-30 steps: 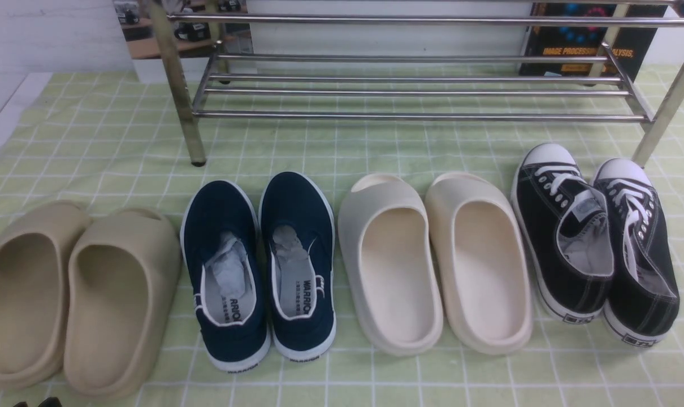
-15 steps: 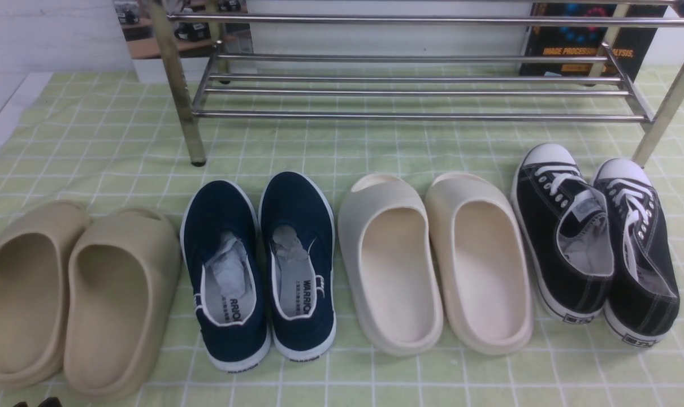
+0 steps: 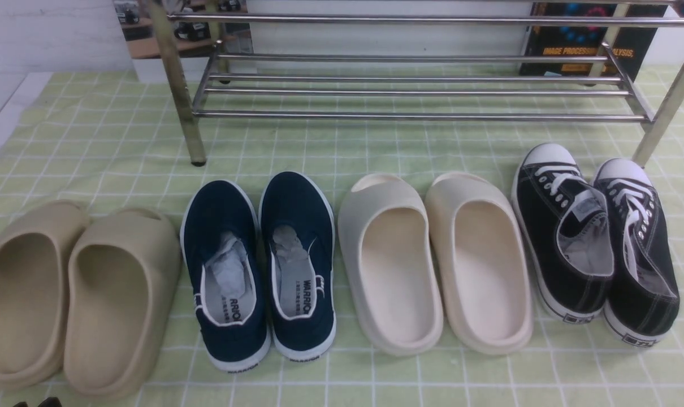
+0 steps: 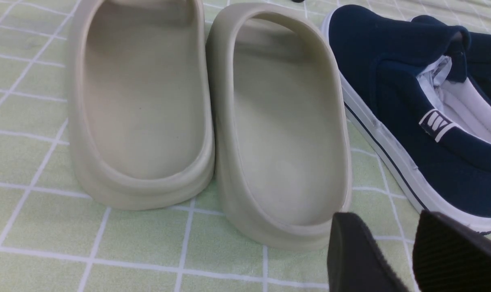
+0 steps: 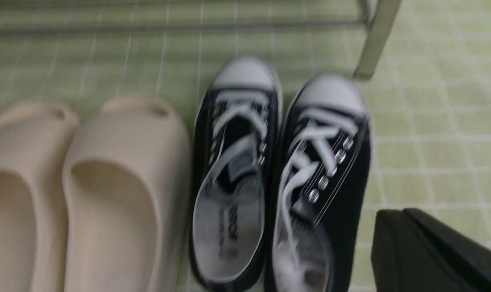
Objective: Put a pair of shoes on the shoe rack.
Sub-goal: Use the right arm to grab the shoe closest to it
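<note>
The two black lace-up sneakers [image 3: 596, 243] stand side by side on the checked cloth at the right, toes toward the shoe rack [image 3: 410, 117]; they also show, blurred, in the right wrist view [image 5: 278, 178]. The steel rack stands at the back, its right front leg [image 5: 375, 40] just past the sneakers' toes. My right gripper [image 5: 399, 213] is shut and empty, beside the right sneaker's heel side, apart from it; it is out of the front view. My left gripper [image 4: 385, 227] is open and empty, low by the tan slides' heels; its tips show at the front view's bottom edge [image 3: 35, 403].
In a row left of the sneakers lie cream slides [image 3: 432, 260], navy slip-ons [image 3: 260, 260] and tan slides [image 3: 76, 294]. A dark poster [image 3: 579, 39] and a white wall stand behind the rack. The cloth's left edge [image 3: 3, 124] meets a white floor.
</note>
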